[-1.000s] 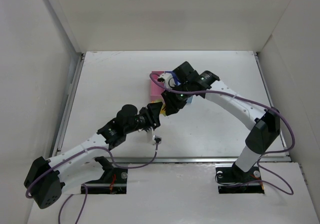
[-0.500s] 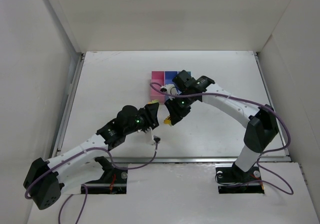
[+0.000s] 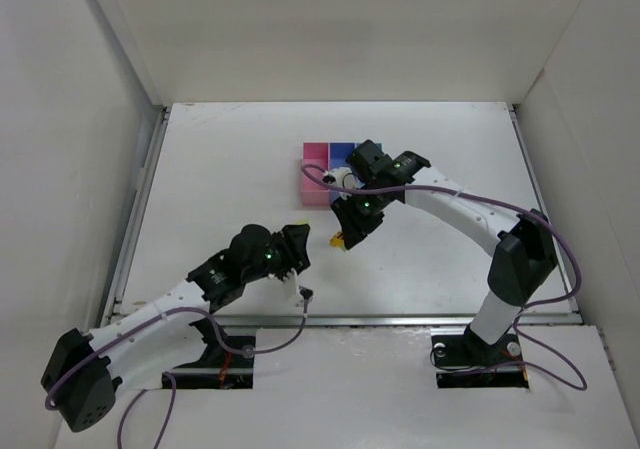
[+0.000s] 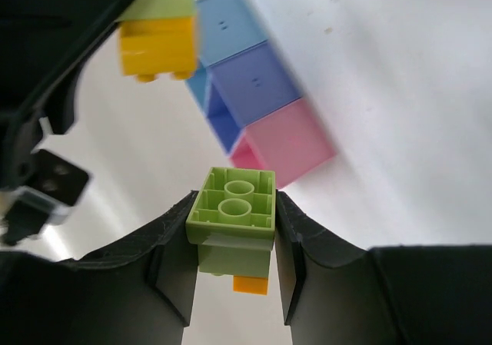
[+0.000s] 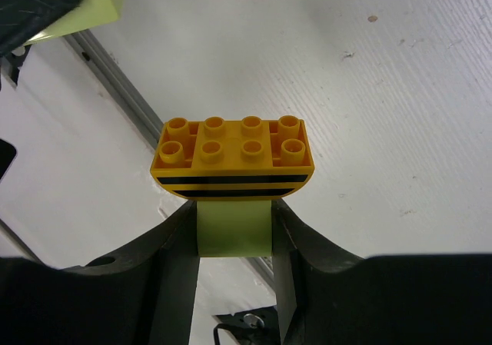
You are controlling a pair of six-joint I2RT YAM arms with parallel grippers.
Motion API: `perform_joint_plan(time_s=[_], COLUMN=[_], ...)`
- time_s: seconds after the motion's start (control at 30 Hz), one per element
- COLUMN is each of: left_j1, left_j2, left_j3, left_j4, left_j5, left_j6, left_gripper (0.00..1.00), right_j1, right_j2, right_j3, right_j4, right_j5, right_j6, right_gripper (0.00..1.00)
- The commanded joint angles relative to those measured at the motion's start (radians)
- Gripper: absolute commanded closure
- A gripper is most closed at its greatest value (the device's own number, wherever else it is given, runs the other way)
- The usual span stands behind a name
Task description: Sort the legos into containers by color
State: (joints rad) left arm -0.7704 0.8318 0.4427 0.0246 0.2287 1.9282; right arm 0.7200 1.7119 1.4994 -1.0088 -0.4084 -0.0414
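Observation:
My left gripper (image 4: 234, 241) is shut on a lime green lego (image 4: 232, 205) that has a small orange piece (image 4: 250, 285) stuck under it. In the top view the left gripper (image 3: 298, 241) is near the table's front, left of the right one. My right gripper (image 5: 233, 237) is shut on a lime lego (image 5: 234, 231) joined to a yellow-orange lego with black stripes (image 5: 234, 154); this clump shows in the top view (image 3: 340, 239). The joined bins stand behind: pink (image 3: 316, 165), medium blue (image 4: 254, 84), light blue (image 4: 227, 26). The right arm hides the light blue bin in the top view.
A metal rail (image 5: 115, 91) runs along the table's front edge. White walls (image 3: 100, 119) enclose the table on three sides. A purple cable with a small connector (image 3: 305, 294) hangs from the left arm near the front edge.
The two grippers met near the pink bin, then parted. The right one moved nearer with the yellow clump. The left one drew back to the near left with the lime lego.

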Motion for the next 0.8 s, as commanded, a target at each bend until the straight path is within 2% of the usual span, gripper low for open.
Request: perform_joint_plan(time_s=[0.0, 0.13, 0.2, 0.3, 0.33, 0.37, 0.4, 0.43, 0.53, 0.6, 0.77], left_j1=[0.002, 0.002, 0.002, 0.002, 0.002, 0.002, 0.002, 0.002, 0.002, 0.002, 0.002], left_j2=[-0.036, -0.086, -0.086, 0.001, 0.024, 0.067, 0.090, 0.114, 0.232, 0.274, 0.254], left_j3=[-0.044, -0.098, -0.070, 0.002, 0.002, -0.024, -0.045, -0.065, -0.093, -0.066, -0.027], left_j4=[-0.055, -0.018, -0.110, -0.215, -0.174, -0.114, 0.040, 0.108, 0.253, 0.238, 0.017], left_j5=[0.061, 0.080, 0.112, 0.150, 0.132, 0.098, 0.052, -0.045, -0.158, -0.149, 0.056], left_j6=[-0.159, -0.257, -0.323, -0.435, -0.498, -0.658, -0.731, -0.776, -0.850, -0.880, -0.880], left_gripper=[1.00, 1.00, 1.00, 1.00, 1.00, 1.00, 1.00, 1.00, 1.00, 1.00, 1.00], right_j1=[-0.014, -0.014, -0.014, -0.014, -0.014, -0.014, -0.014, -0.014, -0.014, -0.014, -0.014], right_j2=[-0.017, -0.017, -0.017, -0.017, -0.017, -0.008, -0.008, -0.008, -0.008, -0.008, -0.008], right_j3=[0.016, 0.016, 0.016, 0.016, 0.016, 0.025, 0.025, 0.025, 0.035, 0.035, 0.025], right_j4=[0.027, 0.036, 0.036, 0.036, 0.036, 0.036, 0.036, 0.036, 0.036, 0.036, 0.036], right_j5=[0.016, 0.025, 0.025, 0.025, 0.025, 0.025, 0.025, 0.025, 0.025, 0.025, 0.034], right_j6=[0.015, 0.025, 0.025, 0.025, 0.025, 0.025, 0.025, 0.025, 0.025, 0.025, 0.034], right_gripper=[1.00, 1.00, 1.00, 1.00, 1.00, 1.00, 1.00, 1.00, 1.00, 1.00, 1.00])
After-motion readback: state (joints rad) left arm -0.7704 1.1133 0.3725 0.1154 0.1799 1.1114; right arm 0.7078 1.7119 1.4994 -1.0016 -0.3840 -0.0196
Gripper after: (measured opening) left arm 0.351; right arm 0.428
